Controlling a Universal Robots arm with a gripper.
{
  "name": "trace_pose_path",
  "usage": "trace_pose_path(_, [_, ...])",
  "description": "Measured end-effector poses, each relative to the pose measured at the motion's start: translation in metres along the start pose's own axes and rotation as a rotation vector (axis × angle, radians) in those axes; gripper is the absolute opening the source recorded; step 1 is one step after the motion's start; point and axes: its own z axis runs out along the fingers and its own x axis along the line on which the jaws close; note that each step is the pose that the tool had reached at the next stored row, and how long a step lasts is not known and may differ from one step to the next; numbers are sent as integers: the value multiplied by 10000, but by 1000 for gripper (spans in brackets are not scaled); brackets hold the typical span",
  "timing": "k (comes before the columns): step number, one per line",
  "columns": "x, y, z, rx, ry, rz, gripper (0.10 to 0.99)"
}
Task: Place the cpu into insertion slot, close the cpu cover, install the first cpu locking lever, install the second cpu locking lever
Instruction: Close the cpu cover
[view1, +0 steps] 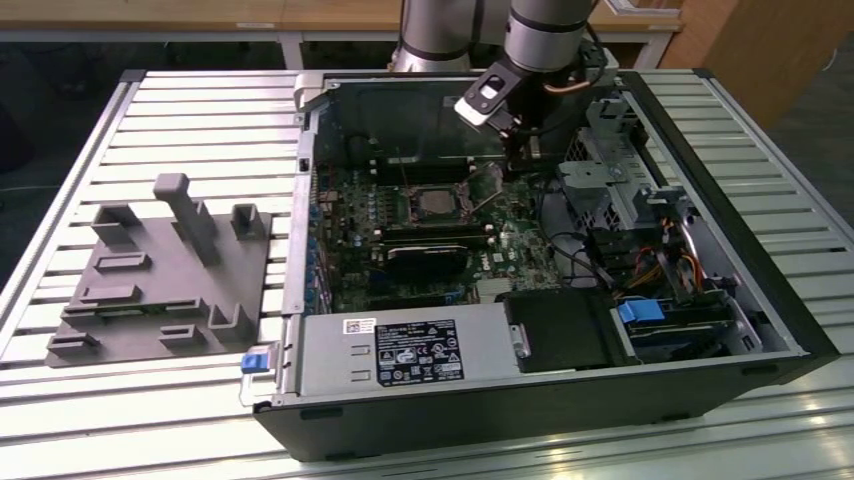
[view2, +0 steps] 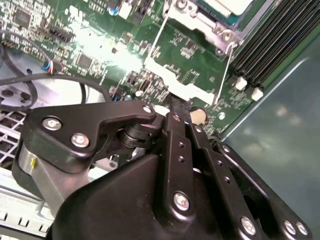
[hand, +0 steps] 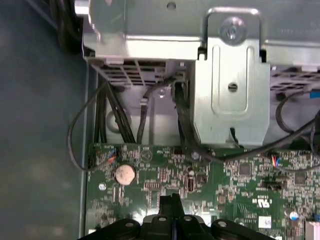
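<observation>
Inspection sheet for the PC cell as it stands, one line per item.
surface: slatted metal table carrying an open computer case.
job's things: cpu lies in the insertion slot; whether it is latched cannot be told.
clutter: grey fixture plate on the table, at the exterior view's left of the case.
grippers: pincer shut, nothing seen in it, low over the green board at the exterior view's right of the slot.
cables: black cables run from the metal cage down to the board.
surroundings: wooden furniture behind the table.
</observation>
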Motion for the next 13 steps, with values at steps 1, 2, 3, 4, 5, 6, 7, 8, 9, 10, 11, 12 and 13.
trace_pose_path(1, [0,-16,-1,0,-1,-1,106])
trace_pose_path(2, [0,-31,-2,1,-2,0,106])
trace_pose_path(3, [0,-42,-4,0,-2,0,106])
trace_pose_path(4, [1,-52,-6,1,-2,0,106])
trace_pose_path(5, [1,-63,-7,0,0,0,106])
trace_pose_path(6, [1,-72,-7,0,1,0,106])
trace_pose_path(7, [1,-79,-7,0,2,-1,106])
trace_pose_path(8, [1,-87,-8,0,0,0,106])
trace_pose_path(9, [1,-93,-8,0,-1,0,106])
trace_pose_path(10, [1,-95,-8,0,-1,1,106])
trace_pose_path(11, [1,-97,-8,0,0,0,106])
trace_pose_path(12, [2,-98,-8,0,0,-1,106])
trace_pose_path(13, [2,-98,-8,0,0,-2,106])
